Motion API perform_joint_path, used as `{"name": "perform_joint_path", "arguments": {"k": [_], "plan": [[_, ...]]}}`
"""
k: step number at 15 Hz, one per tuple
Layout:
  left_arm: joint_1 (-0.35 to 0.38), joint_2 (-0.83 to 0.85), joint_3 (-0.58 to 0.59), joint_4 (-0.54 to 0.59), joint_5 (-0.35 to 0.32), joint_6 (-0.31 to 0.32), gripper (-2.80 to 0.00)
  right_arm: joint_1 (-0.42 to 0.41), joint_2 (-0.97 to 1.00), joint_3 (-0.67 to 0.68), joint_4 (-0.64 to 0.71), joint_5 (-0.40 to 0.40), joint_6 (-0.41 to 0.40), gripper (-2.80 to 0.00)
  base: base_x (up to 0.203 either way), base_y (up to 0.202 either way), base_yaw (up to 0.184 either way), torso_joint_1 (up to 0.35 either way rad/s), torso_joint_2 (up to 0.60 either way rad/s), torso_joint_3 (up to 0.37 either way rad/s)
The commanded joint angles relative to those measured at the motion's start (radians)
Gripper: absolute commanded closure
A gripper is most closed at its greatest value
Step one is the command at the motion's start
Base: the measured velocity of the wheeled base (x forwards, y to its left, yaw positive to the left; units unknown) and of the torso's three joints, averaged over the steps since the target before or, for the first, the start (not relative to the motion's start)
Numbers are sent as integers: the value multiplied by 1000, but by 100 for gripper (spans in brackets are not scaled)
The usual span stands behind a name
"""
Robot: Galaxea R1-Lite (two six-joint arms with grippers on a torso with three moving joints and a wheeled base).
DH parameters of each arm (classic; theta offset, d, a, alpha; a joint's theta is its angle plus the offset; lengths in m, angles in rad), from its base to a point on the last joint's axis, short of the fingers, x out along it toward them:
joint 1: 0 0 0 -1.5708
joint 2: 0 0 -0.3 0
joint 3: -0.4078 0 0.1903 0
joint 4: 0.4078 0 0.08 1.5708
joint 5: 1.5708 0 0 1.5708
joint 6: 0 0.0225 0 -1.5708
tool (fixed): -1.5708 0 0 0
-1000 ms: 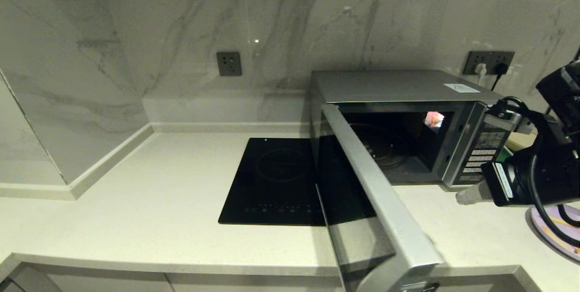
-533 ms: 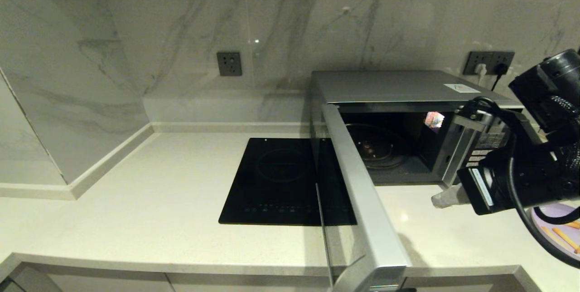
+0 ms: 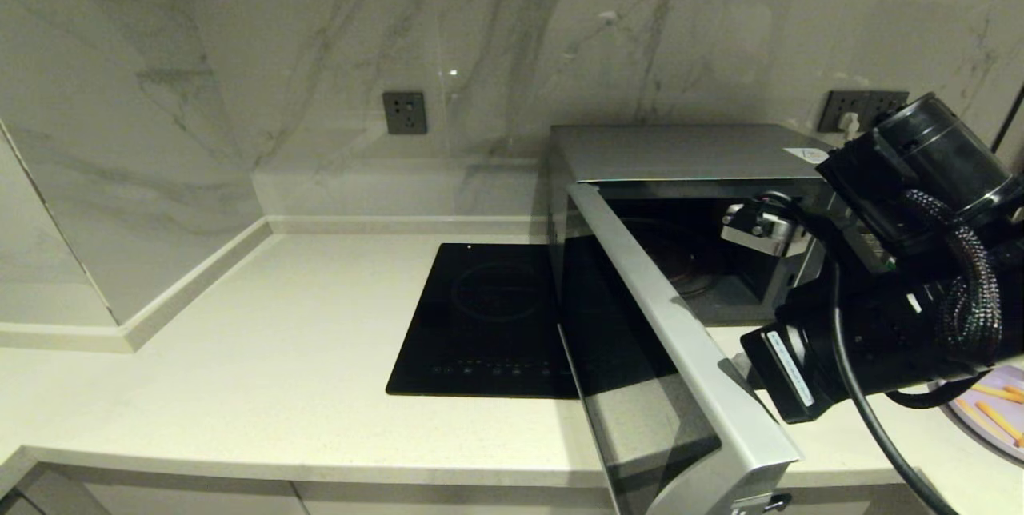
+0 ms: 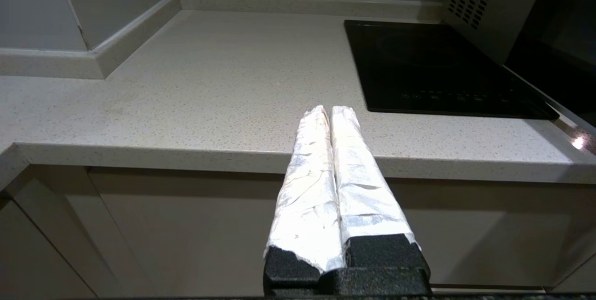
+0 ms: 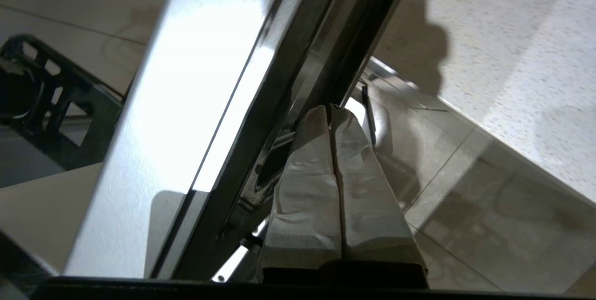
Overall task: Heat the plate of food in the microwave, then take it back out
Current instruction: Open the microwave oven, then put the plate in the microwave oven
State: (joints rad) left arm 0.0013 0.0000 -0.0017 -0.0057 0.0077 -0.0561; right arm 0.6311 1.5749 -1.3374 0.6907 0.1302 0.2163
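Grey-veined marble wall behind pale speckled table; raised ledge along wall base; dark socket on wall, second socket at right with plugs in; black cooktop set flush in table; beige cabinet fronts below

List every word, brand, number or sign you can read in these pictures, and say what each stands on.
No text reads clearly anywhere.
White sticker on top of the microwave: print too small to read.
White label on the right arm's wrist housing: too blurred to read.
Touch symbols along the induction cooktop front edge: small icons, not legible.
Microwave button panel: hidden behind the right arm.
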Motion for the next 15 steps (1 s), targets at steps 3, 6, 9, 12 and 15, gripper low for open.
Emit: {"name": "perform_joint_path", "arguments": {"k": [3, 6, 9, 12, 15], "plan": [[0, 0, 0, 0, 1, -1, 0, 74, 32, -24, 4, -6, 19, 0, 0, 0, 0, 0, 0, 0], [0, 0, 0, 0, 1, -1, 0, 94, 43, -25, 4, -49, 35, 0, 0, 0, 0, 0, 0, 0], [0, 0, 0, 0, 0, -1, 0, 93, 36, -26, 4, -52, 35, 0, 0, 0, 0, 0, 0, 0], [0, 0, 0, 0, 0, -1, 0, 100, 36, -36, 4, -72, 35, 0, 0, 0, 0, 0, 0, 0], [0, 0, 0, 0, 2, -1, 0, 101, 30, -39, 4, -80, 48, 0, 0, 0, 0, 0, 0, 0]]}}
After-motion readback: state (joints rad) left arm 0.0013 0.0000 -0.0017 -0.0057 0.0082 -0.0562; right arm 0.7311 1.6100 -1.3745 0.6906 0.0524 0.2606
